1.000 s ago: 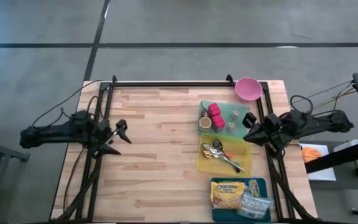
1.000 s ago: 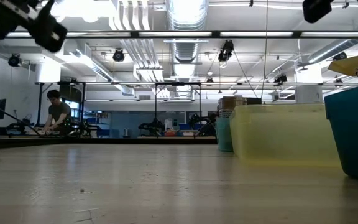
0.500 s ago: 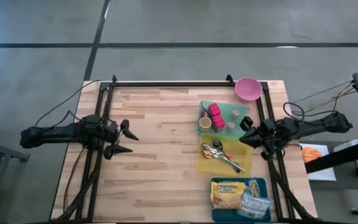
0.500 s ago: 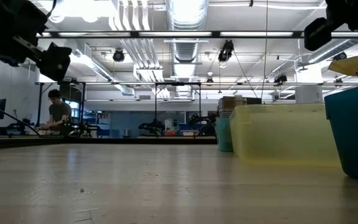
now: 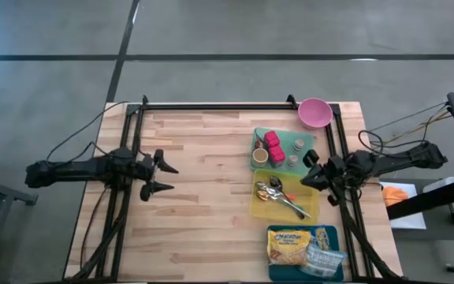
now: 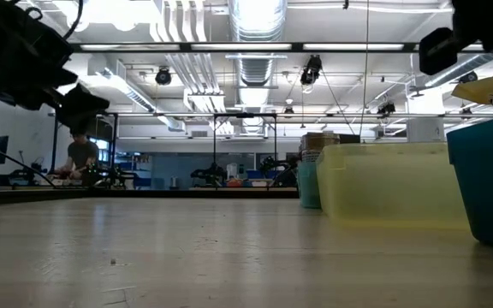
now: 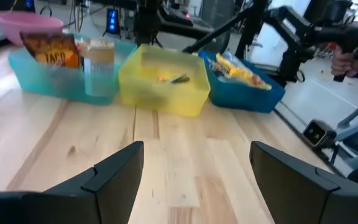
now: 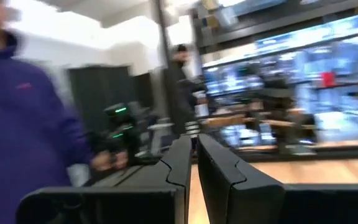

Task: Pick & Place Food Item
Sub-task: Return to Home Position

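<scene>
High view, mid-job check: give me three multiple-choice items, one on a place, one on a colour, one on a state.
1. Where is the pink bowl?
A. At a table corner, next to the green bin
B. In the middle of the table
C. On the floor

2. What colour is the bin holding the spoons?
A. Green
B. Yellow
C. Blue

3. The left hand is:
A. Open and empty
B. Shut on a spoon
C. Shut on the bowl

Answers:
1 A: the bowl sits at the corner just past the green bin.
2 B: the spoons lie in the yellow bin.
3 A: the left wrist view shows its fingers wide apart with nothing between them.
</scene>
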You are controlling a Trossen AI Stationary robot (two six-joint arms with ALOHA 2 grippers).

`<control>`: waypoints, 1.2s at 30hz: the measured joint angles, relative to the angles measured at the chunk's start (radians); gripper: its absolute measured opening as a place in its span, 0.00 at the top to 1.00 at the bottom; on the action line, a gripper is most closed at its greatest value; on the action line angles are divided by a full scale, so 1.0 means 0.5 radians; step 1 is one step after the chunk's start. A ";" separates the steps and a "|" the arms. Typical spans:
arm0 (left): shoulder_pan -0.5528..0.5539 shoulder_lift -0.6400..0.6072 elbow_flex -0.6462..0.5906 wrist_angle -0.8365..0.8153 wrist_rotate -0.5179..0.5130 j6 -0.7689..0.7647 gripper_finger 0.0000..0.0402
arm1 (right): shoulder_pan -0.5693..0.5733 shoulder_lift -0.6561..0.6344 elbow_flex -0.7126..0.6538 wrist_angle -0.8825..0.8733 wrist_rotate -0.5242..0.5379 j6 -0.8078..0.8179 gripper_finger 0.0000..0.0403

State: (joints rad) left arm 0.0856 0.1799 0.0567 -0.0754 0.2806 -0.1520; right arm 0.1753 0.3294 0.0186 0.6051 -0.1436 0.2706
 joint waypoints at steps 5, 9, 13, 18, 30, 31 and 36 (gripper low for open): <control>0.000 0.020 -0.034 0.064 0.013 0.062 0.26 | 0.002 -0.005 -0.019 0.020 -0.233 0.081 0.94; 0.000 0.021 -0.034 0.059 0.014 0.102 0.26 | 0.002 0.003 -0.019 -0.013 -0.239 0.040 0.94; 0.000 0.021 -0.035 0.058 0.012 0.103 0.26 | 0.001 0.020 -0.019 -0.117 -0.237 -0.020 0.94; 0.000 0.027 -0.035 0.056 -0.002 0.087 0.26 | 0.001 0.082 -0.019 -0.155 -0.231 -0.117 0.94; 0.000 0.027 -0.035 0.054 -0.008 0.081 0.26 | 0.002 0.117 -0.019 -0.143 -0.231 -0.182 0.94; 0.000 0.027 -0.035 0.054 -0.008 0.081 0.26 | 0.002 0.117 -0.019 -0.144 -0.231 -0.182 0.94; 0.000 0.027 -0.035 0.053 -0.008 0.080 0.26 | 0.002 0.117 -0.019 -0.150 -0.232 -0.181 0.94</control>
State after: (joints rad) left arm 0.0856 0.1932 0.0391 -0.0490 0.2768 -0.1120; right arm 0.1764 0.3882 0.0090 0.5301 -0.2596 0.1802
